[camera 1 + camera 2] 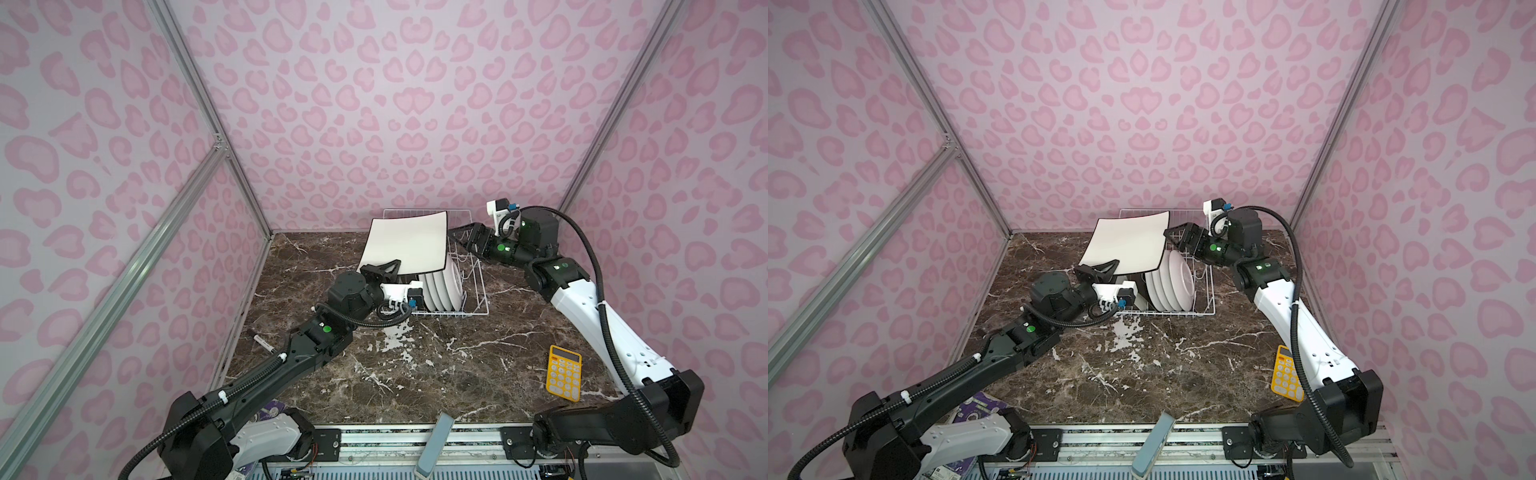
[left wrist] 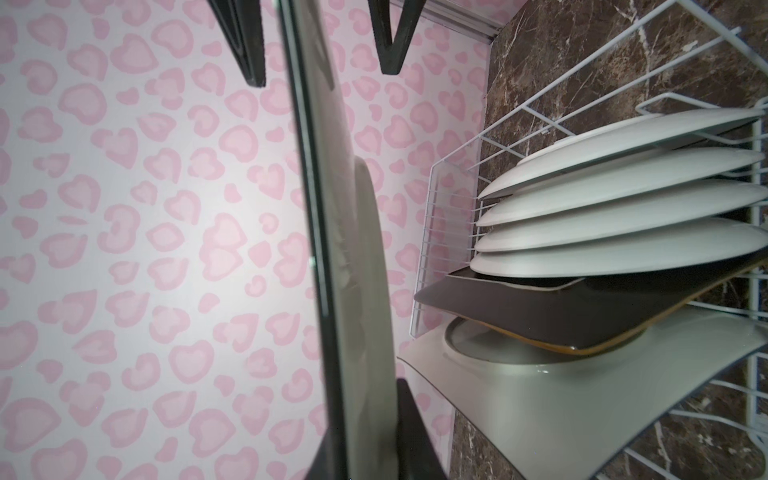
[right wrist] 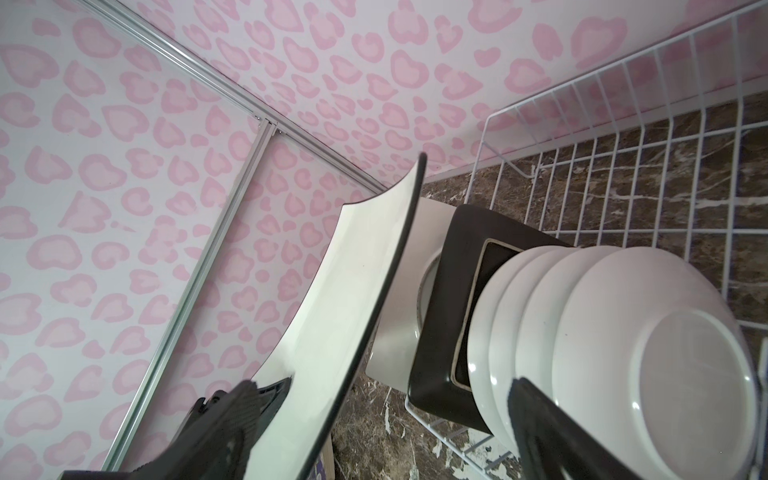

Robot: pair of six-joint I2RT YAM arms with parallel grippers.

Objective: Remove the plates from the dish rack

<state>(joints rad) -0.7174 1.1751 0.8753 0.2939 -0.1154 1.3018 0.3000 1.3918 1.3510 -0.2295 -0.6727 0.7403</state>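
Pink heart-spotted walls close in a dark marble table (image 1: 415,374). At the back of it stands the white wire dish rack (image 1: 451,314). The left gripper (image 1: 392,266) is clamped on the lower edge of a cream square plate (image 1: 407,245), which hangs tilted in the air above the left end of the rack, clear of the wires in both top views. In the left wrist view this plate shows edge-on between the fingers (image 2: 253,45).

The right gripper (image 1: 457,237) hovers over the rack just beside the plate's right edge, its jaws spread wide. In the right wrist view that edge shows between the two fingers (image 3: 232,415); whether they touch it I cannot tell.

Inside the rack, four round plates (image 1: 444,282) stand on edge in a row. A dark brown plate (image 2: 540,316) leans next to them, then a second cream plate (image 2: 582,395). A yellow calculator (image 1: 563,372) lies near the right arm, and a pen (image 1: 264,344) lies by the table's left edge.
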